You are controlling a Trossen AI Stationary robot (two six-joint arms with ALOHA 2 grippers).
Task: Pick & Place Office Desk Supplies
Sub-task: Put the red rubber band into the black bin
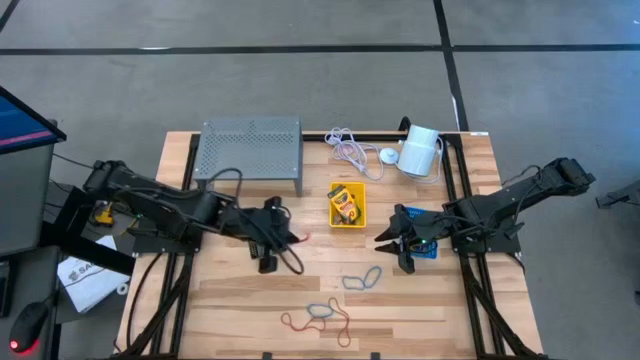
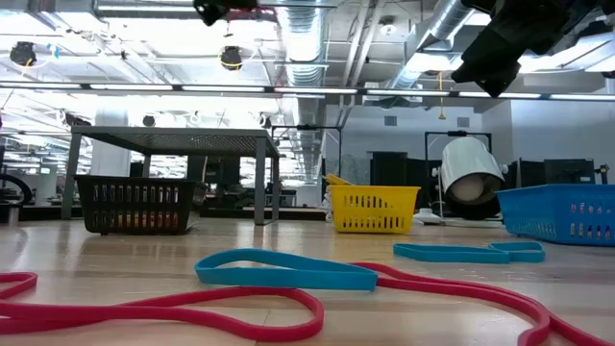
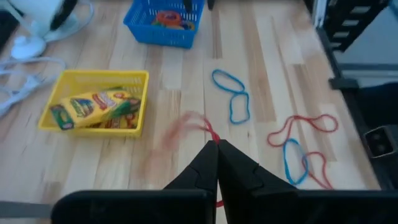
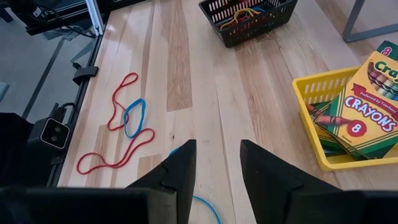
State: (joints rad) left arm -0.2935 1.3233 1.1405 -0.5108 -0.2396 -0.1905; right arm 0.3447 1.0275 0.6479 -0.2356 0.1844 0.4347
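My left gripper [image 3: 216, 148] is shut on a red rubber band [image 1: 300, 238], well above the table, left of the yellow bin [image 1: 347, 205] that holds crayon boxes [image 3: 99, 107]. The black bin [image 4: 249, 18], with rubber bands inside, stands on the table below that arm. My right gripper [image 4: 217, 158] hangs open over bare wood beside the blue bin [image 1: 428, 243], with nothing between its fingers. More rubber bands lie flat on the table: a blue pair [image 1: 362, 278] and a red and blue tangle [image 1: 320, 318]. My left gripper pinches the red rubber band between its two fingertips, at a stretch of the loop [image 3: 210, 132] right at the tips. The fingers slant down from the table's left side. The band is lifted clear and trails loosely beyond the tips, blurred.
A grey perforated stand [image 1: 250, 150] is at the far left. A white cable [image 1: 348, 148] and a white cylinder [image 1: 420, 150] lie at the far edge. Dark rails [image 1: 452, 180] run along the right side.
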